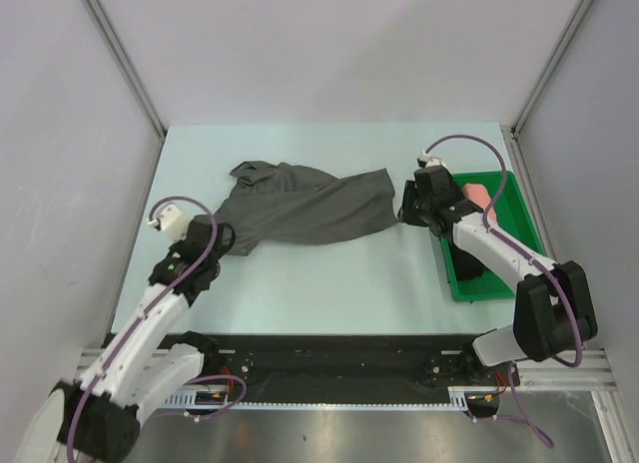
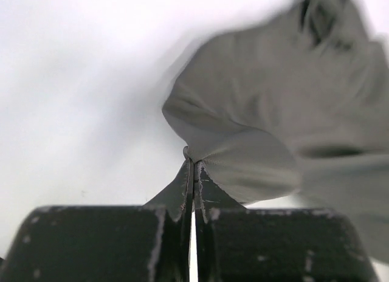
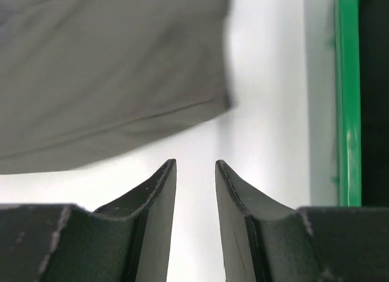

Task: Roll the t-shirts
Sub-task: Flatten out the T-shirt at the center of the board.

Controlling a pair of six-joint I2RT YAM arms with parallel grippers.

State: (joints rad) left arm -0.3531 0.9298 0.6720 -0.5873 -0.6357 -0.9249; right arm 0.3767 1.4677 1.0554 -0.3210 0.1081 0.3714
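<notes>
**Flattening the grey t-shirt before the roll: my left tool clamped, my right tool free.**
My left tool (image 2: 193, 161) has its jaws together on a pinch of cloth at the near-left corner of the grey t-shirt (image 1: 300, 204), which lies rumpled across the middle of the table (image 1: 329, 293). My right tool (image 3: 194, 166) has its jaws apart over bare table, just beside the shirt's right hem, and holds nothing. The green tray (image 1: 494, 291) lies to its right, with a pink roll (image 1: 477, 194) inside. I judge the step in hand to be spreading the shirt flat. To do it well, I should close the right tool low on the hem edge. Then I should draw both tools apart evenly, so the cloth settles without folds and stays clear of the tray rim.
</notes>
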